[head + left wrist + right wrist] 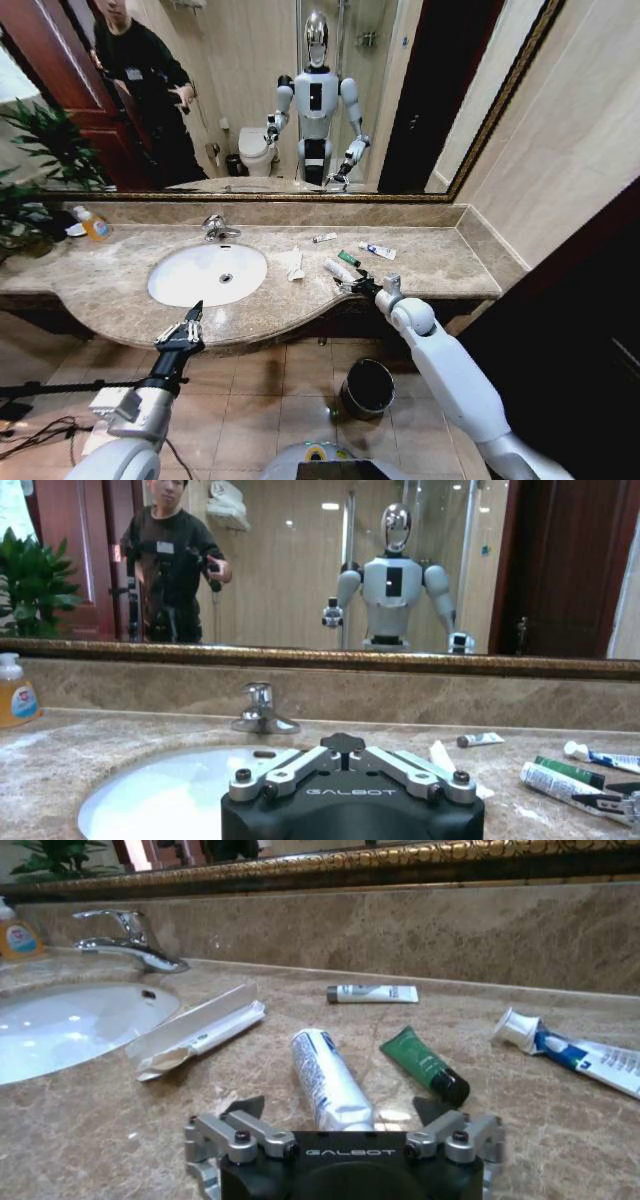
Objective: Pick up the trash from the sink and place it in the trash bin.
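Observation:
The white oval sink [170, 290] is set in a beige marble countertop. To its right lies the trash: a flat white packet [293, 263], a small white tube [324, 237], a green tube [348, 258], a white-and-blue toothpaste tube [377, 250] and a larger white tube [337, 269]. My right gripper [340, 1111] is open low over the counter's front edge, its fingers either side of the near end of the larger white tube [328, 1078]. My left gripper [190, 322] is shut and empty at the counter edge in front of the basin. The dark trash bin [368, 387] stands on the floor below.
A chrome faucet [216, 228] stands behind the basin, with an orange soap bottle [93, 224] and a plant [30, 160] at the far left. A wall mirror runs along the back. A side wall closes the counter's right end. The tiled floor around the bin is open.

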Controlling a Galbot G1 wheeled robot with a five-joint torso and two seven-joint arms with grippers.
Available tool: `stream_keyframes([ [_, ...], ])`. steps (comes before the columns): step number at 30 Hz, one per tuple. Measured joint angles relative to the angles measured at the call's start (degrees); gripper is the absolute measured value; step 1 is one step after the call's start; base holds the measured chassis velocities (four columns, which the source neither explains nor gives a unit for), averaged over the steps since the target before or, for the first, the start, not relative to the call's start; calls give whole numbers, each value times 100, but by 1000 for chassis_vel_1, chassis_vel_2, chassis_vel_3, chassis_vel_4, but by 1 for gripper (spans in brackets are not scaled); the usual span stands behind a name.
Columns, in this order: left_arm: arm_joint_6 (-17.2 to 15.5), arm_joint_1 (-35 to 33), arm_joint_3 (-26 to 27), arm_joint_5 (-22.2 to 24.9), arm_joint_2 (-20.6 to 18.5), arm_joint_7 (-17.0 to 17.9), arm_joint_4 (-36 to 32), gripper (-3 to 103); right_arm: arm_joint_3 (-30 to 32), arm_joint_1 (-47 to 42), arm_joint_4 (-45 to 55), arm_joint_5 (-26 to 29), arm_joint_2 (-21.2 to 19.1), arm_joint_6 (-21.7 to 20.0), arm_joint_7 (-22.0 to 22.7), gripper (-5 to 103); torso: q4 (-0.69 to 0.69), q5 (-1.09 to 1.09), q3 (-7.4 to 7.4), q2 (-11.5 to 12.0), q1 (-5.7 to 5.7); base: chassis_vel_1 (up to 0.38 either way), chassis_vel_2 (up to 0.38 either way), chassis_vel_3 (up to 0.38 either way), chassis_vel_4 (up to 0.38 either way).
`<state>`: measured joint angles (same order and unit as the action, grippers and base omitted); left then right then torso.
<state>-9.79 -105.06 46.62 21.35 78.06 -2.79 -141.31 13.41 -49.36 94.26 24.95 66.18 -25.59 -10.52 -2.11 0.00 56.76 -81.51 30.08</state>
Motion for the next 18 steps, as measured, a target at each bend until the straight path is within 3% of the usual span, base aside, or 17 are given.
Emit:
stream_keyframes([
  [2, 0, 0, 0, 0, 0, 0, 0, 0, -4, 17, -19, -6, 5, 2, 2, 94, 0, 0, 0, 0, 0, 0, 0, 0, 0],
  [5, 0, 0, 0, 0, 0, 0, 0, 0, -15, 32, -57, -15, 7, 15, -2, 78, 0, 0, 0, 0, 0, 0, 0, 0, 0],
  [7, 0, 0, 0, 0, 0, 0, 0, 0, -19, 34, -69, -19, 10, 22, -3, 78, 0, 0, 0, 0, 0, 0, 0, 0, 0],
  [12, 0, 0, 0, 0, 0, 0, 0, 0, -37, 40, -117, -36, 15, 49, -18, 56, 0, 0, 0, 0, 0, 0, 0, 0, 0],
  [15, 0, 0, 0, 0, 0, 0, 0, 0, -37, 31, -141, -62, 19, 72, -38, 48, 0, 0, 0, 0, 0, 0, 0, 0, 0],
  [18, 0, 0, 0, 0, 0, 0, 0, 0, -37, 19, -175, -88, 32, 105, -40, 47, 0, 0, 0, -1, 0, 0, 0, 0, 0],
])
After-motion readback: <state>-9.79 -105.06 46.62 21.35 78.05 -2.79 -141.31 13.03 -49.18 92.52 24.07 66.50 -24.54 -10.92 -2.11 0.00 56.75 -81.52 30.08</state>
